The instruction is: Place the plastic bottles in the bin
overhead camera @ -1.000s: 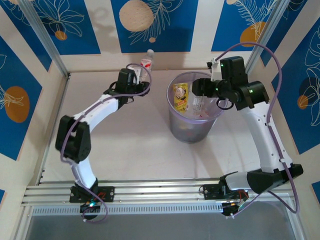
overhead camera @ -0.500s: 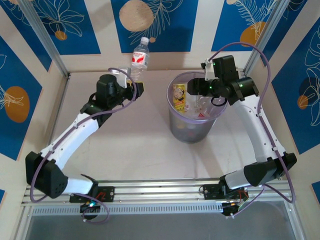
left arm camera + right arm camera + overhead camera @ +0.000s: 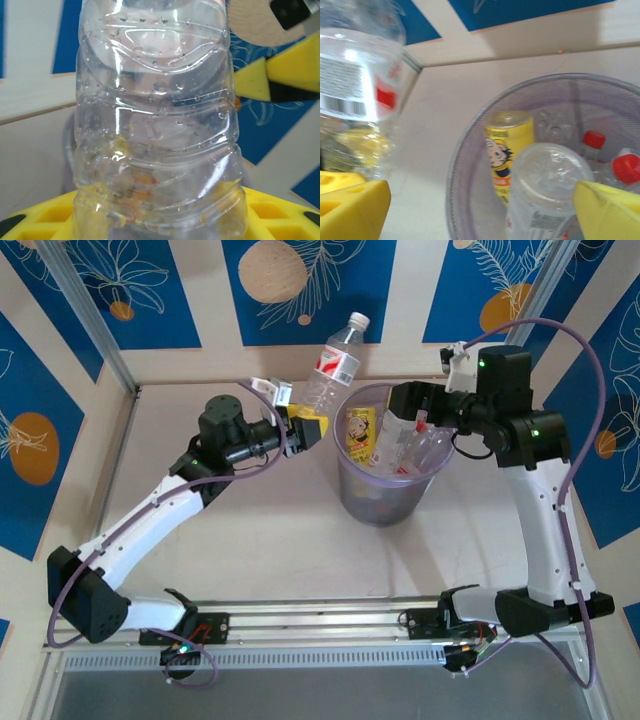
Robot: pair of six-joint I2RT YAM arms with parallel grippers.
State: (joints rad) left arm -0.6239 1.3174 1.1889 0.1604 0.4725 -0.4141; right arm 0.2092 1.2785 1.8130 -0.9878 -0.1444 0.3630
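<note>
The left claw is clenched on the lower end of a clear bottle with a red label and a white cap. It holds the bottle in the air, tilted so the cap leans up and away toward the back wall. The bottle's lower end is just beside the near-left rim of the bin, and no part of it is inside. In the left wrist view the ribbed, wet-looking body of this bottle stands between the yellow pads, one at the lower left and one at the lower right. The right claw hangs over the far-right side of the bin with its yellow pads spread wide, released. In the right wrist view the gap of that claw looks down into the bin. There a clear bottle lies bottom end up, right against the right pad, though I cannot tell whether they touch, and well apart from the left one. Beside it in the bin stands a yellow bottle with a cartoon face, and two red caps show further right. The bin sits on the pale desk, between the two arms.
</note>
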